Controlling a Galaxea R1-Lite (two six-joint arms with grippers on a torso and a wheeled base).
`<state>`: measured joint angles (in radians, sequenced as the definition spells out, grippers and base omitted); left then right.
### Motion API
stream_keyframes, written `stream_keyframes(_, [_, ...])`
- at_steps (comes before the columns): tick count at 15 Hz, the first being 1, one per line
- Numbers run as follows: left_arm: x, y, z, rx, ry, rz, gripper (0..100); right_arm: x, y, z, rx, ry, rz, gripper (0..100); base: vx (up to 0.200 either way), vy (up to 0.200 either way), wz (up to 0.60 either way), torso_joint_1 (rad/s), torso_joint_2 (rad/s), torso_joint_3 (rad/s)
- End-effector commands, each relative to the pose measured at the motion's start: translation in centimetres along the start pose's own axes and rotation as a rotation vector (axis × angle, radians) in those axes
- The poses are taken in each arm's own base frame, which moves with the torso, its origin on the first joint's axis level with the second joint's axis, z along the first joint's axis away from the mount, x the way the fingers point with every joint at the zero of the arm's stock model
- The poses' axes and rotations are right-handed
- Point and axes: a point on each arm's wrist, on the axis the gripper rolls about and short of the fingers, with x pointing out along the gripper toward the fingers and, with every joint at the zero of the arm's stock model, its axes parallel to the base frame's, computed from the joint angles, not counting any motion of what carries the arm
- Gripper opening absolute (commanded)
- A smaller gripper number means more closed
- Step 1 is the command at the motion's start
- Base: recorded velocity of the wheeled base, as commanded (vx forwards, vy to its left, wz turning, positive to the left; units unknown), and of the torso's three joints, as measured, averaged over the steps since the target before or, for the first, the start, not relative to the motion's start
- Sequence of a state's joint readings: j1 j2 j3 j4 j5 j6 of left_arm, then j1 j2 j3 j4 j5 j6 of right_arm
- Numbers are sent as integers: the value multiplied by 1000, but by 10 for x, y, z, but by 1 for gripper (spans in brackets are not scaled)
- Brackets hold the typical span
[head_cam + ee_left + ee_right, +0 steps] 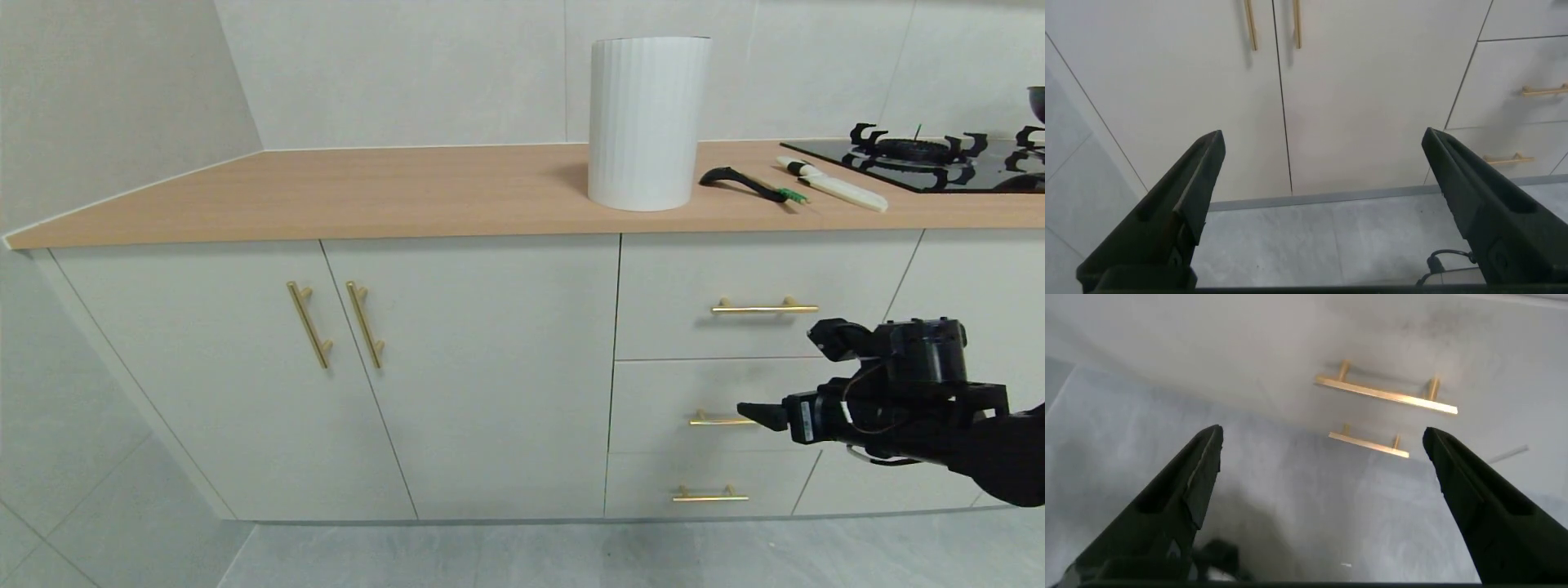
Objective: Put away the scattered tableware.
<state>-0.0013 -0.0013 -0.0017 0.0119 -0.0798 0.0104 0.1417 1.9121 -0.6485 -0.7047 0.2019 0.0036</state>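
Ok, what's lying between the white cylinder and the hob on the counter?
In the head view, two things: a black utensil nearer the white cylinder, a white utensil beside the hob.

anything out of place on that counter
Yes: a black-handled utensil and a cream utensil lie loose and crooked on the countertop, between the white ribbed cylinder and the hob. Nothing looks spilled or broken.
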Motion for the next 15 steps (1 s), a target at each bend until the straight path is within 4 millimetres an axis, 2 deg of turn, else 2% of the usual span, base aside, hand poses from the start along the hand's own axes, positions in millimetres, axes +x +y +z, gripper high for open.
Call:
stream_keyframes(1, [0,0,0,0,2,0,100,31,-8,-22,14,72,-43,100,0,0,0,0,0,0])
stream_keyframes(9, [0,0,0,0,2,0,100,90,-25,-49,3,-30,-220,100,0,0,0,0,0,0])
stream_keyframes(15, [0,0,0,0,2,0,100,110,-30,-56,22,-66,-247,100,0,0,0,0,0,0])
